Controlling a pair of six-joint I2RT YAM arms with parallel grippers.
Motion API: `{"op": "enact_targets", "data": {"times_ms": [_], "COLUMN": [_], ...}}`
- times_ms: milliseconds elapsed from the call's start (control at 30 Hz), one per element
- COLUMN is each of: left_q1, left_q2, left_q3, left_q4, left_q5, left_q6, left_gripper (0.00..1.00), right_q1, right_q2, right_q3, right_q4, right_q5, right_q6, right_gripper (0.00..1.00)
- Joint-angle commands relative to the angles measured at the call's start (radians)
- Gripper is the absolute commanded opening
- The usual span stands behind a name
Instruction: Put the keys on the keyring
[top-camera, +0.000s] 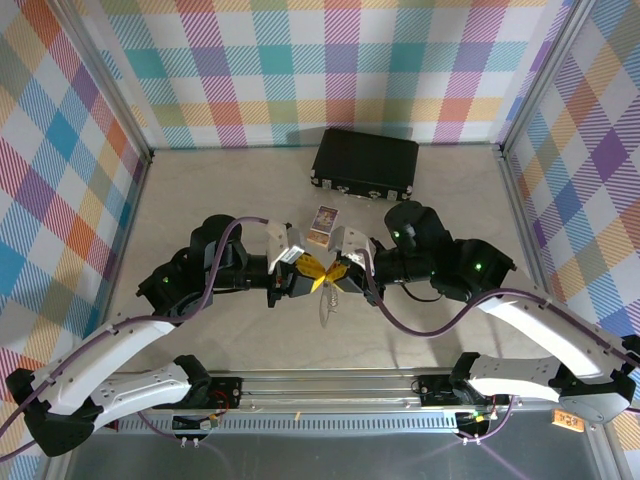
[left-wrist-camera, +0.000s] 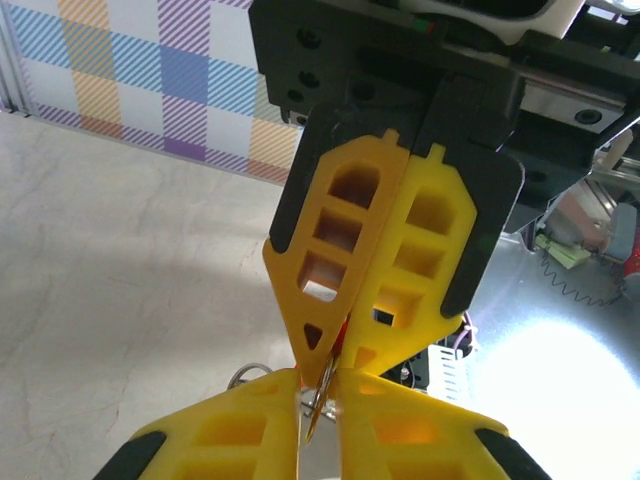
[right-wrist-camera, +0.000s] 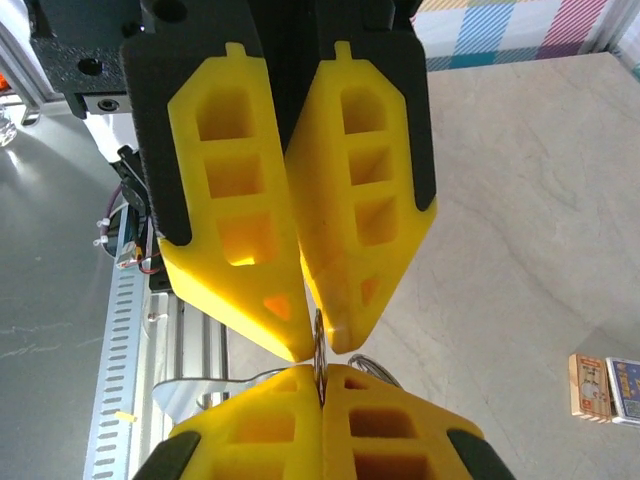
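The left end effector (left-wrist-camera: 318, 385) has its two yellow fingers pressed almost together. Between them stands a thin metal edge, which I take to be the keys (left-wrist-camera: 320, 405); a small bit of the red tag (left-wrist-camera: 342, 328) shows just beyond its tips. The right end effector (right-wrist-camera: 322, 375) is closed in the same way on a thin strip of metal. Curved silver parts come out on both sides of its fingers, so I judge that it holds the keyring (right-wrist-camera: 200, 388). I cannot be fully sure which piece belongs to which grasp, because the contact is seen edge-on.

The two end effectors meet tip to tip above the middle of the tabletop (top-camera: 250, 200), and a silver piece hangs down just below the meeting point. The printed card (top-camera: 323, 222) lies just behind them, and the black case (top-camera: 365, 165) lies further back; both are apart from the work.

The step in hand seems to be the threading itself: bringing the hole of the key to the opening of the ring. Whether the key is already on, I cannot tell. The next move calls for a small, exact push along the ring, with both grasps kept firm so that nothing turns or slips.
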Motion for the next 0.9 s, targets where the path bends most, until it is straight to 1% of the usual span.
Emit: {"op": "enact_targets", "data": {"times_ms": [0, 67, 200, 367, 500, 533, 633, 667, 867], "left_q1": [-0.005, -0.006, -0.012, -0.012, -0.012, -0.014, -0.013, -0.013, -0.012], "left_q2": [0.016, 0.022, 0.027, 0.000, -0.036, -0.044, -0.055, -0.053, -0.049], "left_q3": [0.037, 0.036, 0.036, 0.017, -0.009, -0.018, -0.032, -0.035, -0.088], "left_q4": [-0.012, -0.014, -0.016, 0.047, 0.204, 0.245, 0.336, 0.357, 0.509], "left_q5": [0.044, 0.051, 0.057, 0.060, 0.074, 0.073, 0.088, 0.097, 0.123], "left_q6": [0.009, 0.011, 0.019, -0.009, -0.090, -0.114, -0.161, -0.172, -0.242], "left_gripper": [0.17, 0.15, 0.00, 0.00, 0.00, 0.00, 0.00, 0.00, 0.00], "right_q1": [0.008, 0.011, 0.014, 0.015, 0.015, 0.015, 0.015, 0.015, 0.015], "right_q2": [-0.002, -0.002, -0.003, -0.018, -0.053, -0.065, -0.107, -0.119, -0.160], "right_q3": [0.035, 0.035, 0.034, 0.020, -0.010, -0.020, -0.054, -0.066, -0.100], "right_q4": [0.000, 0.004, 0.009, 0.027, 0.075, 0.089, 0.145, 0.161, 0.216], "right_q5": [-0.045, -0.053, -0.056, -0.058, -0.065, -0.067, -0.079, -0.085, -0.091], "right_q6": [-0.022, -0.020, -0.016, -0.004, 0.020, 0.028, 0.054, 0.061, 0.089], "right_gripper": [0.00, 0.00, 0.00, 0.00, 0.00, 0.01, 0.12, 0.13, 0.16]}}
